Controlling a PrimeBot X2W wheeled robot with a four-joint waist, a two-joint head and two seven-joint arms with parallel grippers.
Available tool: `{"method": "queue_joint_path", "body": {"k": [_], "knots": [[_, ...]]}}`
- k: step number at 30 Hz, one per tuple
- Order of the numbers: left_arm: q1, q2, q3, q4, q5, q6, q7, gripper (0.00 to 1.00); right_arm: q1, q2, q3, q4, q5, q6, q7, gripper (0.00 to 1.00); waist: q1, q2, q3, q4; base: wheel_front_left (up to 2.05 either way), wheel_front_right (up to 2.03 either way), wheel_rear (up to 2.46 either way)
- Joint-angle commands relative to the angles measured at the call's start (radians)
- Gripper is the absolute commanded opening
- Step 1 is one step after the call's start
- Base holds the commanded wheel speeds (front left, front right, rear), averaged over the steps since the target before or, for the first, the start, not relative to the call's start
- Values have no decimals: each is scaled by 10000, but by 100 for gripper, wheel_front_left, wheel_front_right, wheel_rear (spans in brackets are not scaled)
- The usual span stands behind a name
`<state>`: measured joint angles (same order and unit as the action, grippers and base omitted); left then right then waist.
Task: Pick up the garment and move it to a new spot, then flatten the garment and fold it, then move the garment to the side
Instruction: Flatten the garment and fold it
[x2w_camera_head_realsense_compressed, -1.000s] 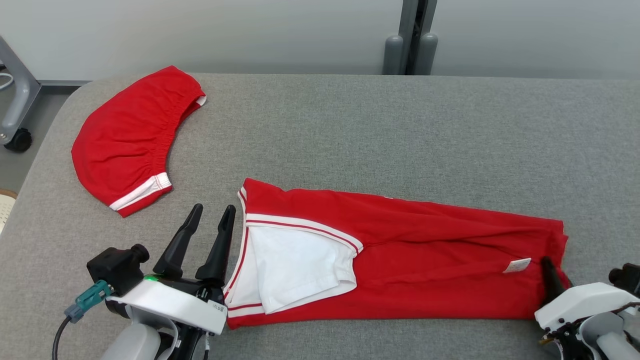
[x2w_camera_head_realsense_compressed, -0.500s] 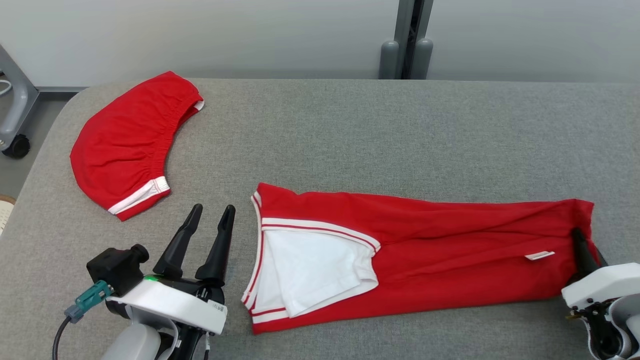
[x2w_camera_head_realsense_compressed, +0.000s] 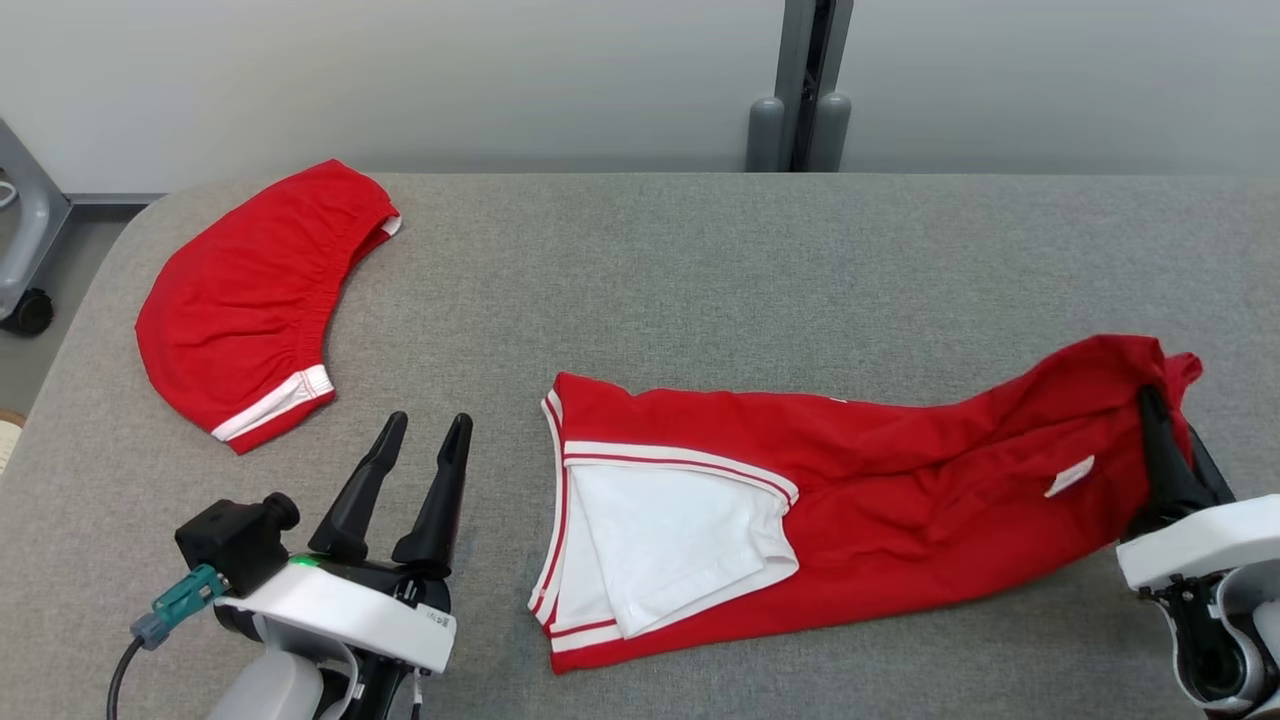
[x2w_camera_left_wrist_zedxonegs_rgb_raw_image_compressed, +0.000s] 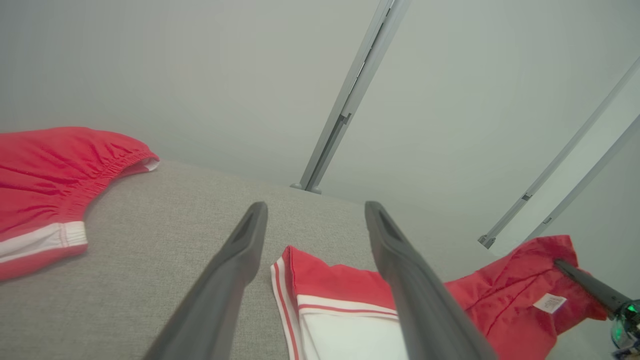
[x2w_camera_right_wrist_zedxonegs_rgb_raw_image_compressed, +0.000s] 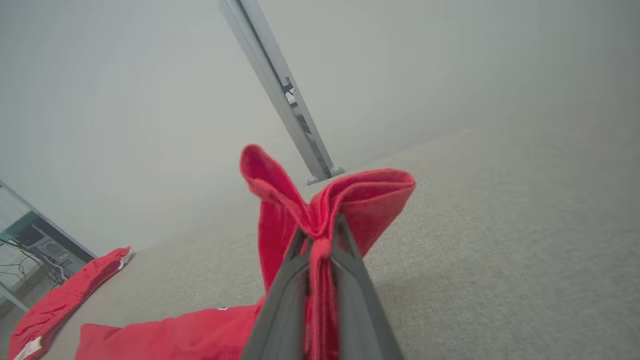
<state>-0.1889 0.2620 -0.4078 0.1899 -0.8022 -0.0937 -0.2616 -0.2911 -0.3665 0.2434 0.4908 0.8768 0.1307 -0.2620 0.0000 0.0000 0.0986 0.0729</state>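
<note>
Red shorts L of garment, well apart

Grey felt-like tabletop, rounded corner at far left. Plain pale grey wall behind. Grey metal post rising at table's far edge, two rounded feet at base. Far left: grey frame leg, black caster on grey floor. Soft, even light.

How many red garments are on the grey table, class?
2. One small red garment lies at the far left of the table; the long red-and-white garment lies near the front, its right end pinched in the right gripper.
</note>
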Motion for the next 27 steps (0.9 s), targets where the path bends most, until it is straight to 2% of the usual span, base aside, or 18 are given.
{"method": "queue_joint_path", "body": {"k": [1, 6, 11, 16, 27], "knots": [[98, -6, 21, 19, -21, -26, -36, 100, 150, -37, -24, -292, 27, 3, -48, 0, 0, 0, -20, 8, 0, 0, 0], [119, -20, 40, 101, -45, -58, -36, 100, 624, 35, 616, -1819, -8, 3, -29, 0, 0, 0, -129, 119, 0, 0, 0], [78, -46, -8, 174, -52, -92, -24, 100, 543, 294, 1821, -2215, 308, 3, -29, 0, 0, 0, -210, 484, 0, 0, 0], [110, -90, -47, 245, -38, -64, -21, 100, -64, 737, 2524, -1751, 641, 3, -29, 0, 0, 0, -209, 1002, 0, 0, 0], [49, -288, -135, 357, -17, -118, -25, 100, -1719, 1823, 3533, 500, 670, 3, -29, 0, 0, 0, -81, 2283, 0, 0, 0]]}}
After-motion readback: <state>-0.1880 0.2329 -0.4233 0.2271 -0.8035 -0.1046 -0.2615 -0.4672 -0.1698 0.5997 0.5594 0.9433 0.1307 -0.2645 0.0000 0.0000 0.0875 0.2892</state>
